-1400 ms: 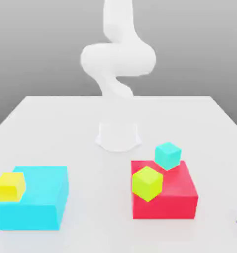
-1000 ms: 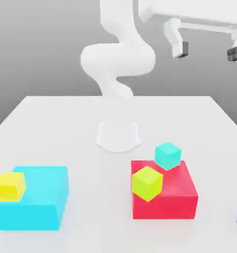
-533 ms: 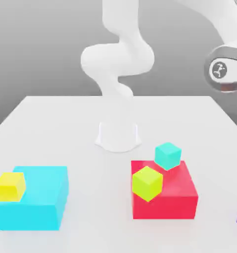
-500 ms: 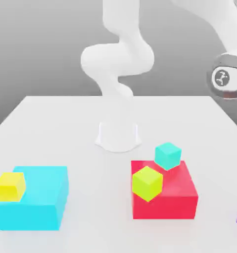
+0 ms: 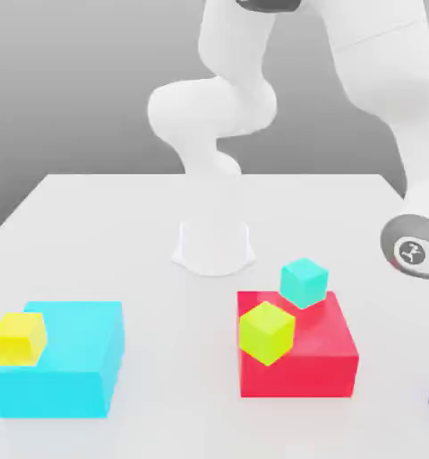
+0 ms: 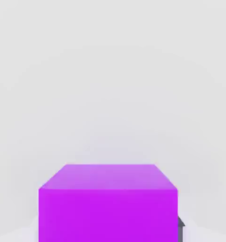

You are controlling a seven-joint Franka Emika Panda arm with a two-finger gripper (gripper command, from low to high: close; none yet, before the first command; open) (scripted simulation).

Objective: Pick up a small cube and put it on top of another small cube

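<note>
Surface (image 5: pixel 155 269), one, pale, broad, carrying the blocks. Robot arm (image 5: pixel 379 67), one, white, reaching down at the exterior view's right. Red block (image 5: pixel 298 372), one, low, with two small cubes over its top in the exterior view. Cyan block (image 5: pixel 52 394), one, low, toward the exterior view's left. Tool (image 6: pixel 109 229), one, closed on the purple cube (image 6: pixel 108 215), its jaws at the cube's sides; the cube lies at the exterior view's right edge and is presumably the one to be stacked. Small cubes, three: yellow (image 5: pixel 19 341), at a corner of the cyan block; lime (image 5: pixel 267 333) and turquoise (image 5: pixel 304 282), both set askew to the red block. Hazards, as judged: a shallow or off-centre grip could let the purple cube slip or twist on lifting; a low carry could knock a neighbour; a misaligned release could topple the stack.
</note>
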